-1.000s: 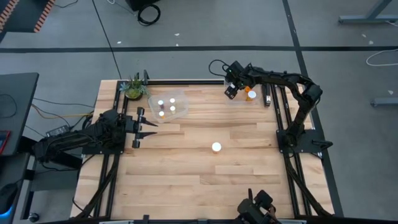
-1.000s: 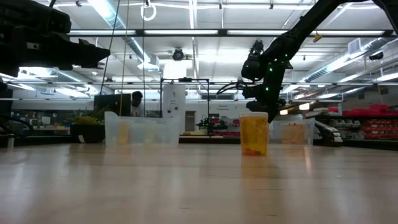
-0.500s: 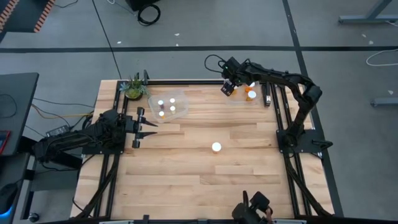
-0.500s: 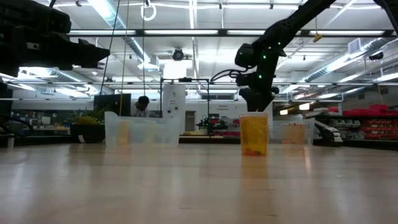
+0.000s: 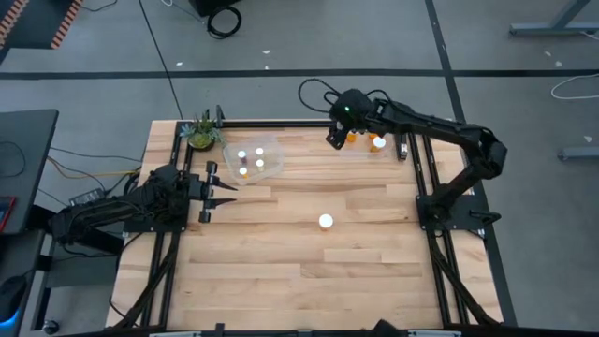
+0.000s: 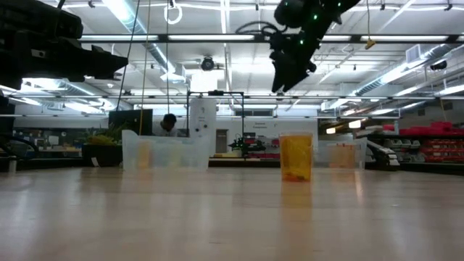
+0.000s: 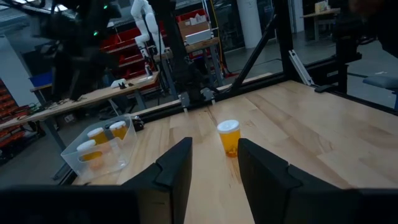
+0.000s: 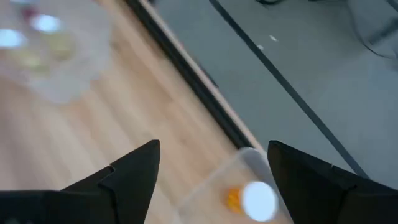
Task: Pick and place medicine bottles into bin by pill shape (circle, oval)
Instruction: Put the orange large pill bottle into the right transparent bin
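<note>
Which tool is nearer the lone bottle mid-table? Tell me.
Left, narrowly. The left tool sits level with the lone bottle at the table's left side; the right tool hovers over the far bin.

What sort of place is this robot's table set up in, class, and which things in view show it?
Probably a workshop or lab hall: long ceiling lights over an open floor, red storage shelves behind, and a workbench with boxes beyond the wooden table.

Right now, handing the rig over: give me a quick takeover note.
Right claw: open, empty, raised by the right bin at the far edge.
Left claw: empty, fingers parted, waiting near the left bin.
Done: four white caps show in the left bin; the right bin holds at least one orange bottle.
Left: one orange bottle standing mid-table, unsorted.
</note>
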{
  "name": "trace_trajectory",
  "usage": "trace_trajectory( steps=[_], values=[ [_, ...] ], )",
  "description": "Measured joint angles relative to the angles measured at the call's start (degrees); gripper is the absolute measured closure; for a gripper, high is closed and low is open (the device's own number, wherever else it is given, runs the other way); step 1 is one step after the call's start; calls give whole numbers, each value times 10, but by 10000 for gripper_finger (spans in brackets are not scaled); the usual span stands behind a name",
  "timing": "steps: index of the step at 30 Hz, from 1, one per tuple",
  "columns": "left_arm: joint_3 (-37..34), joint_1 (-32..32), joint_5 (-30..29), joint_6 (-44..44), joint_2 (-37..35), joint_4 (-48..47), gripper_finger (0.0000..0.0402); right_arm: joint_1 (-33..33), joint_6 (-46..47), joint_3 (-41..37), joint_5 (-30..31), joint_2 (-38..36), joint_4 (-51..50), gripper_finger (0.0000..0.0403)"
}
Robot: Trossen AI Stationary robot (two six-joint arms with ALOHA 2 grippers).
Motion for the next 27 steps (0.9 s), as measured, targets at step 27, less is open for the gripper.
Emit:
trace_trajectory(
  steps=[27],
  values=[
    [0,0,0,0,0,0,255,229,-24,-2,-118,77,3,97]
  ],
)
